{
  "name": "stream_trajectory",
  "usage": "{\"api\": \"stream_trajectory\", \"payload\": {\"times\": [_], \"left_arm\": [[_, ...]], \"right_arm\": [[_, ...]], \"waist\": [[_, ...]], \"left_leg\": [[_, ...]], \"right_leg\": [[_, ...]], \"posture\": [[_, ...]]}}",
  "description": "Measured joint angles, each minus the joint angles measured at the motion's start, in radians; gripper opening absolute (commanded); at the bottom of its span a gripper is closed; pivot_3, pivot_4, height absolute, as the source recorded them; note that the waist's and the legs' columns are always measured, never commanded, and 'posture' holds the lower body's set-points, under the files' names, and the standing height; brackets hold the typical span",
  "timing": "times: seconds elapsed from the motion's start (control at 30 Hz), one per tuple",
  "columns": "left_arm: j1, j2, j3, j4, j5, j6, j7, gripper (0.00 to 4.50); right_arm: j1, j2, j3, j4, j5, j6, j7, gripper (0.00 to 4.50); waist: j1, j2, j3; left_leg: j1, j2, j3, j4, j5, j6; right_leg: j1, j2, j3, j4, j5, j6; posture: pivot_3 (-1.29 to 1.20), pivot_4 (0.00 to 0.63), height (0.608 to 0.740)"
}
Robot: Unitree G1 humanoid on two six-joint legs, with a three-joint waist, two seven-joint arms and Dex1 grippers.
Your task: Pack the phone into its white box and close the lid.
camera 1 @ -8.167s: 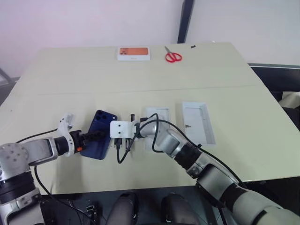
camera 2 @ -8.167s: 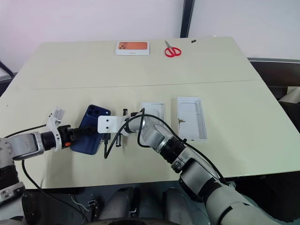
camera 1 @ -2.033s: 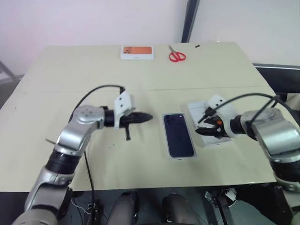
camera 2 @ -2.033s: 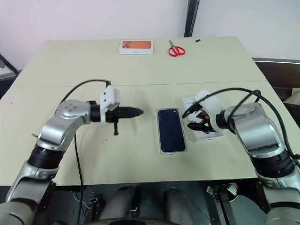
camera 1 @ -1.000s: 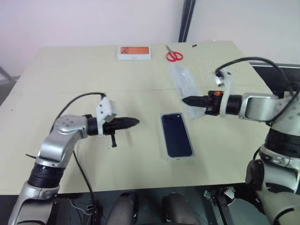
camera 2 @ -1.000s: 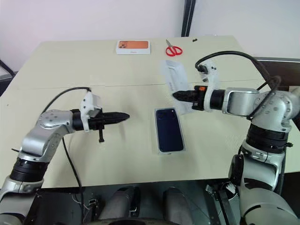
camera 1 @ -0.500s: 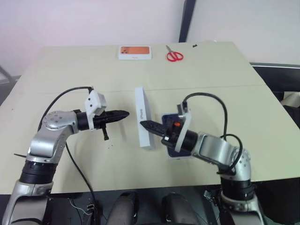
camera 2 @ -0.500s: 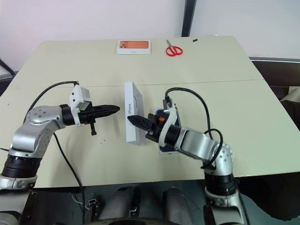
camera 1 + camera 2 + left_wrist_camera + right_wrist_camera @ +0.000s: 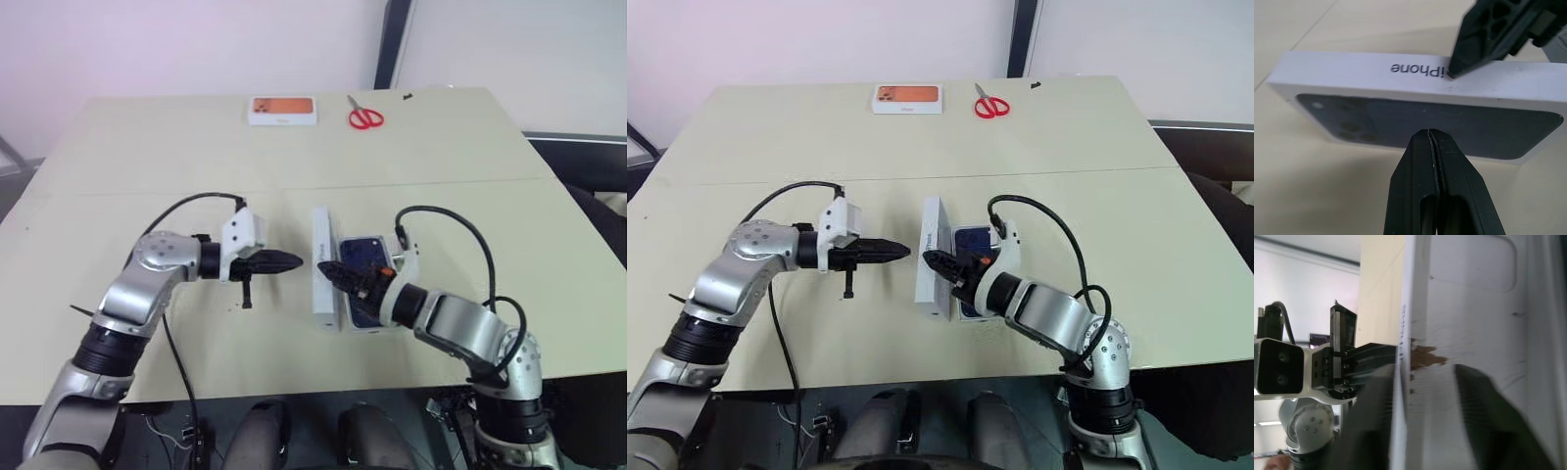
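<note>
A wide cream table (image 9: pixel 147 157) fills the scene. Near its middle the lid (image 9: pixel 323 266) stands on its long edge, tilted, its white side printed "iPhone" and its dark phone picture facing the robot's left. Taking the lid as landmark: just beside it, on the robot's right, the phone (image 9: pixel 364 257) lies flat in the white box (image 9: pixel 377 328), partly hidden by the right arm. The right gripper (image 9: pixel 331 271) sits at the lid's upper edge, one finger on each side of the wall; its jaws look loosened rather than clamped, though whether they grip the lid cannot be told for sure. The left gripper (image 9: pixel 291 261) points at the lid's pictured face from the robot's left, near but apart, fingers pressed together on nothing. Well beyond the lid, at the table's far edge, lie a white box with an orange picture (image 9: pixel 282 110) and red scissors (image 9: pixel 365 117).
</note>
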Motion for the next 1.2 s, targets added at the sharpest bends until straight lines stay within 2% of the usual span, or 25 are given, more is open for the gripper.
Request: {"api": "stream_trajectory", "payload": {"times": [0.07,0.17,0.2,0.3,0.43,0.53,0.6,0.7,0.77,0.9,1.07,1.2], "left_arm": [[-0.011,-0.005,-0.008,0.003,0.009,-0.005,0.0,0.03],[-0.052,-0.06,-0.048,0.027,0.043,-0.017,0.011,0.03],[-0.072,-0.085,-0.072,0.038,0.06,-0.018,0.017,0.03],[-0.108,-0.132,-0.111,0.076,0.105,-0.022,0.043,0.03],[-0.133,-0.196,-0.149,0.107,0.148,-0.044,0.076,0.03],[-0.133,-0.194,-0.148,0.107,0.158,-0.052,0.084,0.03],[-0.133,-0.178,-0.137,0.106,0.157,-0.054,0.088,0.03],[-0.129,-0.124,-0.083,0.096,0.146,-0.026,0.092,0.03],[-0.115,-0.075,-0.053,0.066,0.137,-0.013,0.086,0.03],[-0.074,-0.014,-0.047,0.044,0.138,-0.006,0.064,0.03],[-0.057,0.035,-0.096,0.042,0.171,0.006,0.017,0.03],[-0.06,0.016,-0.172,0.049,0.226,0.004,0.001,0.03]], "right_arm": [[-0.037,-0.047,-0.024,0.026,-0.002,0.028,0.051,4.16],[-0.152,-0.176,-0.061,0.114,-0.003,0.098,0.178,4.16],[-0.196,-0.251,-0.062,0.143,-0.001,0.125,0.21,4.16],[-0.254,-0.413,-0.041,0.21,-0.014,0.167,0.229,4.16],[-0.334,-0.503,0.004,0.238,-0.194,0.202,0.341,4.16],[-0.377,-0.563,0.042,0.228,-0.373,0.221,0.468,3.41],[-0.384,-0.62,0.088,0.198,-0.505,0.222,0.562,2.48],[-0.39,-0.769,0.229,0.079,-0.792,0.166,0.787,0.86],[-0.389,-0.84,0.314,0.012,-0.966,0.09,0.933,0.05],[-0.38,-0.881,0.413,-0.045,-1.22,-0.064,1.159,0.05],[-0.369,-0.879,0.496,-0.05,-1.454,-0.176,1.31,0.05],[-0.359,-0.827,0.541,-0.05,-1.585,-0.217,1.38,0.05]], "waist": [[-0.001,0.0,0.0],[0.005,0.001,0.001],[0.008,0.001,0.001],[0.006,0.001,0.001],[-0.003,0.001,0.0],[0.001,0.001,0.0],[0.004,0.001,0.0],[0.006,0.002,0.001],[0.005,0.002,0.001],[0.004,0.002,0.001],[0.008,0.002,0.001],[0.007,0.002,0.001]], "left_leg": [[0.0,0.0,0.0,0.0,0.0,0.0],[0.0,0.0,0.0,0.0,0.0,0.0],[0.0,0.0,0.0,0.001,0.0,0.001],[-0.001,0.0,0.0,0.0,-0.001,0.001],[-0.001,0.001,0.002,-0.001,-0.001,0.001],[-0.001,0.001,0.001,0.0,-0.001,0.001],[-0.002,0.001,0.001,0.0,-0.001,0.001],[-0.003,0.001,0.001,0.001,-0.001,0.001],[-0.003,0.001,0.001,0.0,-0.001,0.001],[-0.002,0.001,0.001,0.0,-0.001,0.001],[-0.003,0.001,0.001,0.001,-0.001,0.001],[-0.003,0.001,0.001,0.001,-0.001,0.001]], "right_leg": [[0.0,0.0,0.0,0.0,0.0,0.0],[0.001,0.0,0.0,-0.001,0.0,0.0],[0.001,0.0,0.0,-0.001,0.0,0.0],[0.002,0.0,0.0,-0.004,0.0,0.0],[0.001,0.001,0.001,-0.003,0.0,0.0],[0.0,0.001,0.0,-0.003,0.0,0.0],[0.0,0.001,0.001,-0.003,0.0,0.0],[-0.001,0.001,0.001,-0.003,0.0,0.0],[-0.001,0.001,0.0,-0.004,0.0,0.0],[-0.001,0.001,0.001,-0.004,0.0,0.0],[0.0,0.0,0.0,-0.004,0.0,0.0],[-0.001,0.0,0.0,-0.004,0.0,0.0]], "posture": [[0.0,0.15,0.74],[0.0,0.15,0.74],[0.0,0.15,0.74],[0.0,0.15,0.74],[0.0,0.15,0.74],[0.0,0.15,0.74],[0.0,0.15,0.74],[0.0,0.15,0.74],[0.0,0.15,0.74],[0.0,0.15,0.74],[0.0,0.15,0.74],[0.0,0.15,0.74]]}}
